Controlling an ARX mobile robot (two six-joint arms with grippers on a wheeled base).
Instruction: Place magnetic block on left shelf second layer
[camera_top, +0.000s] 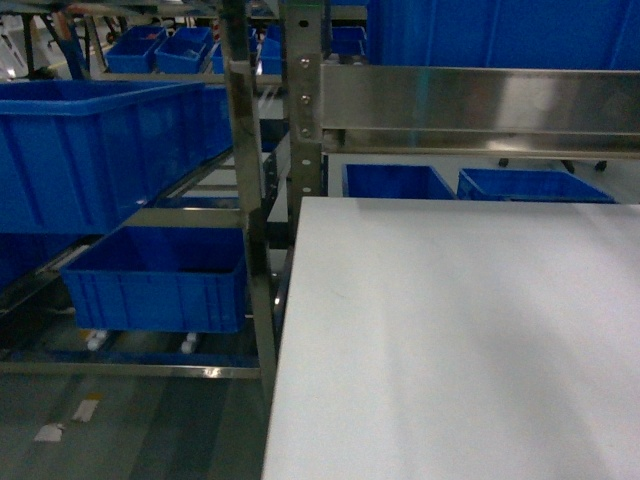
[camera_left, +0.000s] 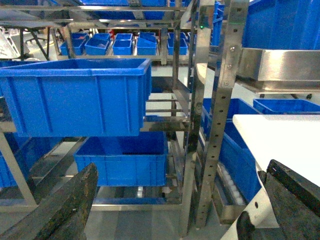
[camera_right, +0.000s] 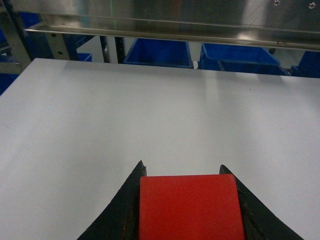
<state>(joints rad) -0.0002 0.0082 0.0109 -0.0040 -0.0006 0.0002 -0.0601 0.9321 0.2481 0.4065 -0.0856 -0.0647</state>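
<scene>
The magnetic block (camera_right: 190, 207) is a red square-faced piece, and my right gripper (camera_right: 182, 166) is shut on it, a black finger pressed against each side, low over the white table (camera_right: 150, 100). In the left wrist view, my left gripper (camera_left: 181, 167) is open and holds nothing, its dark fingers (camera_left: 65, 205) spread wide, facing the left shelf (camera_left: 192, 125). The left shelf (camera_top: 245, 200) is a steel rack; a large blue bin (camera_top: 100, 150) sits on an upper layer and another blue bin (camera_top: 155, 275) on the layer below. Neither gripper shows in the head view.
The white table (camera_top: 450, 340) fills the right of the head view, its left edge beside the rack posts. A steel beam (camera_top: 480, 105) crosses above its far end, with blue bins (camera_top: 395, 182) behind. More blue bins (camera_left: 125, 45) stand on distant racks.
</scene>
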